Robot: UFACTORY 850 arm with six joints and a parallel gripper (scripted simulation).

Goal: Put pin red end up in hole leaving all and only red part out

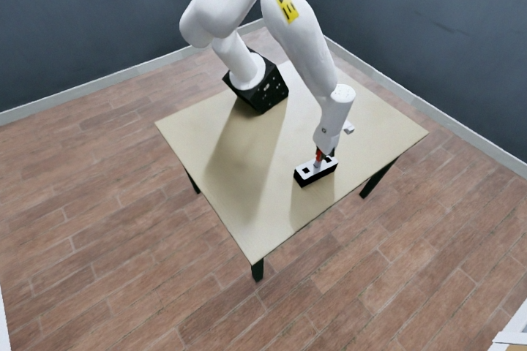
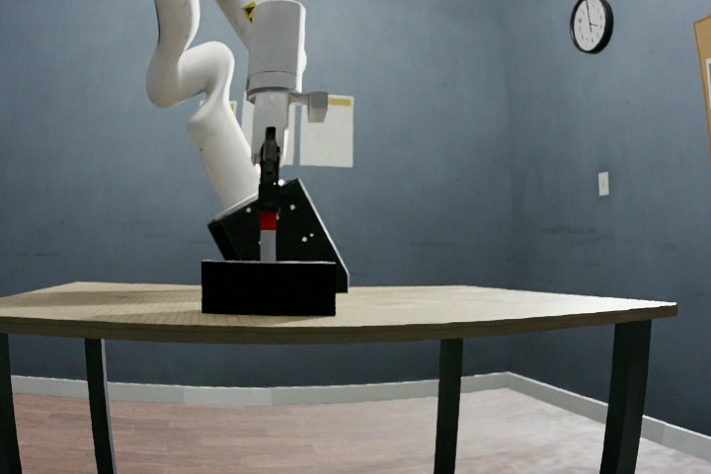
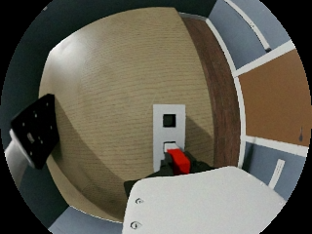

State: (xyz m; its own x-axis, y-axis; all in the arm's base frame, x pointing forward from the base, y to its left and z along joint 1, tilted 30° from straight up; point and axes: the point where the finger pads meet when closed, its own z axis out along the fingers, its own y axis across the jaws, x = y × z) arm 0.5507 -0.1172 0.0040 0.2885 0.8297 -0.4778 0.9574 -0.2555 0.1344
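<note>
One hand (image 1: 324, 153) (image 2: 268, 201) (image 3: 175, 160) grips one upright pin (image 1: 318, 159) (image 2: 268, 243) (image 3: 179, 162) above one block (image 1: 316, 175) (image 2: 268, 288) (image 3: 160, 130).

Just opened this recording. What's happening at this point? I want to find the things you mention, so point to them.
The arm's gripper (image 1: 324, 153) (image 2: 268, 207) is closed on the red upper part of an upright pin (image 1: 317, 164) (image 2: 268, 246) (image 3: 179, 161), at the middle hole of a three-hole block (image 1: 318, 177) (image 2: 268, 288) (image 3: 160, 128). Grey shaft shows above the block's top along with the red, so the pin is not down to its red part. How deep that hole goes can't be seen.

The hand (image 1: 320, 153) (image 2: 268, 214) (image 3: 175, 160) points downward, its fingers closed.
</note>
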